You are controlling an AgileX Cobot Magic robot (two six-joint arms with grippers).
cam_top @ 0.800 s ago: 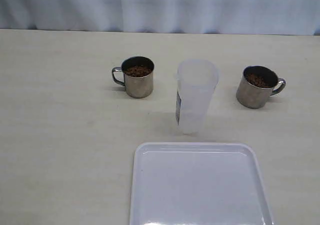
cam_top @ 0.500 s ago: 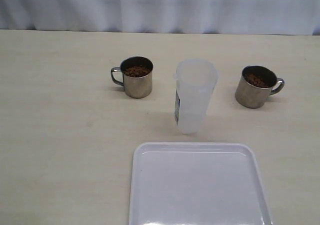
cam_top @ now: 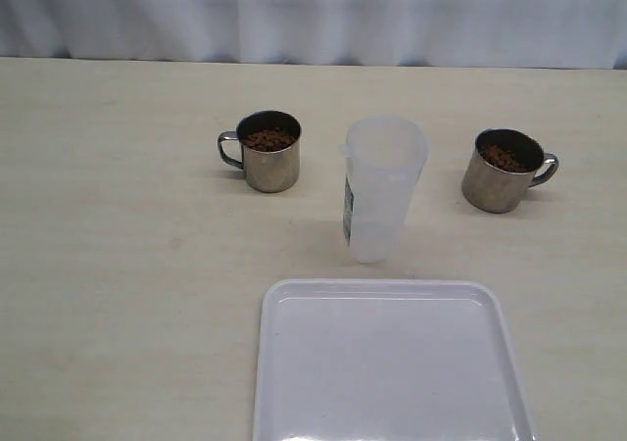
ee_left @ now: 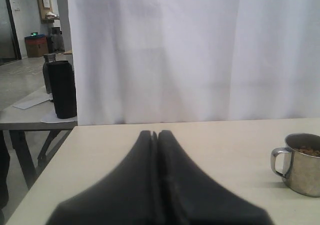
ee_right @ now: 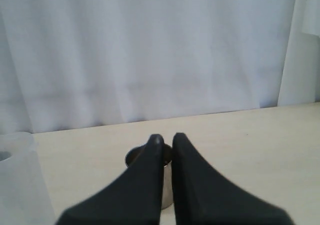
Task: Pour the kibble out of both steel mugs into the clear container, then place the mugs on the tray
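Left gripper point(ee_left: 154, 133), right gripper point(ee_right: 165, 137) sitting closed and empty, latter partly masking steel mug point(ee_right: 131, 158) near clear container point(ee_right: 20, 185), tray point(cam_top: 392, 363) being cropped by frame edge.

Pale surfaces, grey steel, reddish-brown pellets.
The table point(cam_top: 118, 245) is cream with faint pale streaks, and the curtain point(cam_top: 313, 15) behind it is bluish-white. The left steel mug point(cam_top: 269, 167) and right steel mug point(cam_top: 495, 186) are shiny grey; the kibble point(cam_top: 268, 140) in them is reddish-brown. The clear container point(cam_top: 384, 191) is translucent white with a dark label point(cam_top: 348, 209). The tray point(cam_top: 392, 363) is glossy white. The left gripper point(ee_left: 156, 135) and right gripper point(ee_right: 165, 137) are matte black.
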